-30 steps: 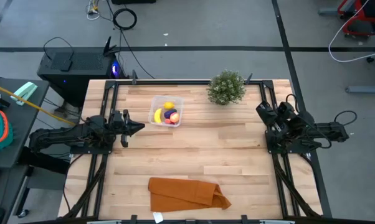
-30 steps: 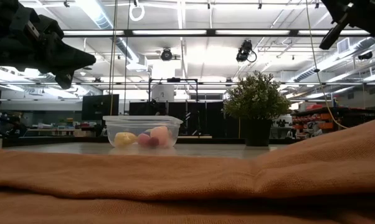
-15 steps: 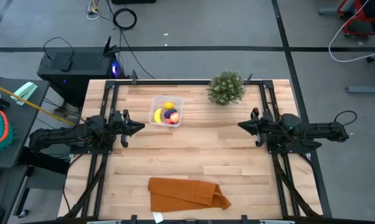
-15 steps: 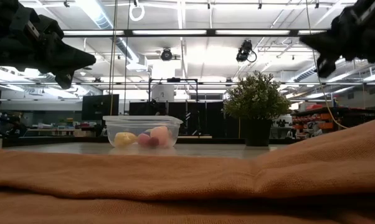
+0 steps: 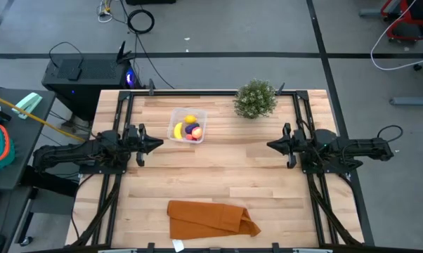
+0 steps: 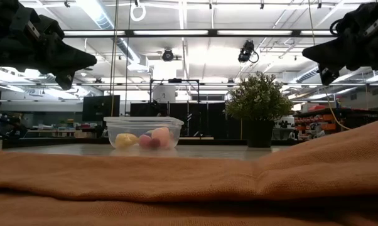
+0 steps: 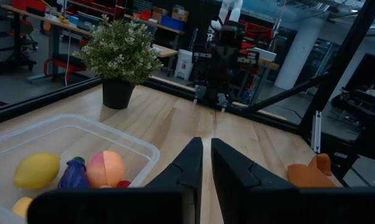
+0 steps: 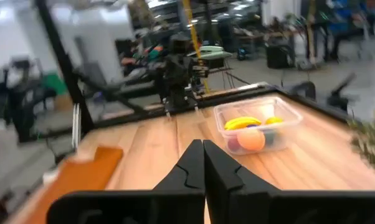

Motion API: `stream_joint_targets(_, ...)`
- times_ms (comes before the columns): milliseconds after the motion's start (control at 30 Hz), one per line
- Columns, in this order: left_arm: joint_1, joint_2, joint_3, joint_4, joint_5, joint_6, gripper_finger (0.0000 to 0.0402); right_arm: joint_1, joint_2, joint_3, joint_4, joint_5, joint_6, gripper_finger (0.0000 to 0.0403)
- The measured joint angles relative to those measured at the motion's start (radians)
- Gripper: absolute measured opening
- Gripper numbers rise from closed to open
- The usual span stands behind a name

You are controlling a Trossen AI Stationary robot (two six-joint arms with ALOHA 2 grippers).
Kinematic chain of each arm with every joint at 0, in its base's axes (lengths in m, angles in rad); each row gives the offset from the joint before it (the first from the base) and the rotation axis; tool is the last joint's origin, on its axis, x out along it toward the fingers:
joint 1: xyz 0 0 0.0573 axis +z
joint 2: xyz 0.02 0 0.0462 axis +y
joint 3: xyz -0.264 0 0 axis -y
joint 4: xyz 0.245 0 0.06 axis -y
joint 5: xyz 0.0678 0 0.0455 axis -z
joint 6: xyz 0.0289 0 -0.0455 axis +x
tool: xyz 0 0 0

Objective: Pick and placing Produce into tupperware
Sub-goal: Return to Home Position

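The clear tupperware [image 5: 188, 126] rests by its base on the table's far-left part and holds the produce: yellow banana [image 5: 178, 131], yellow lemon [image 5: 190, 119], dark purple piece [image 5: 192, 129] and red-peach fruit [image 5: 195, 135]. In the left wrist view the tupperware [image 7: 137, 152] shows the lemon [image 7: 37, 170] and the peach fruit [image 7: 105, 169]. My left gripper [image 5: 157, 143] hovers above the table just left of the container, shut and empty. My right gripper [image 5: 271, 145] hovers over the table's right part, shut and empty; it looks across at the tupperware [image 8: 259, 127].
A green bushy plant [image 5: 255, 98] in a dark pot stands at the far edge, right of the container. An orange-brown folded cloth [image 5: 210, 218] lies at the near edge. Bare wood [image 5: 218, 165] spans the middle between both arms.
My right arm has swung from a folded pose at the right edge out toward the table's left and come down, its gripper now pointing level toward the middle. The left arm and the container kept still.
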Motion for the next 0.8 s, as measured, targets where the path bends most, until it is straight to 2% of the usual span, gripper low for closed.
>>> stream_joint_targets(167, 0.000, 0.000, 0.000, 0.000, 0.000, 0.000, 0.0033, 0.000, 0.012, 0.000, -0.010, -0.057, -0.161, 0.0009)
stream_joint_targets(433, 0.000, 0.000, 0.000, 0.000, 0.000, 0.000, 0.0031, 0.000, 0.078, 0.000, -0.011, -0.057, -0.165, 0.0010)
stream_joint_targets(800, 0.000, 0.000, 0.000, 0.000, 0.000, 0.000, 0.0036, 0.000, 0.082, 0.048, -0.009, -0.071, -0.169, 0.0006)
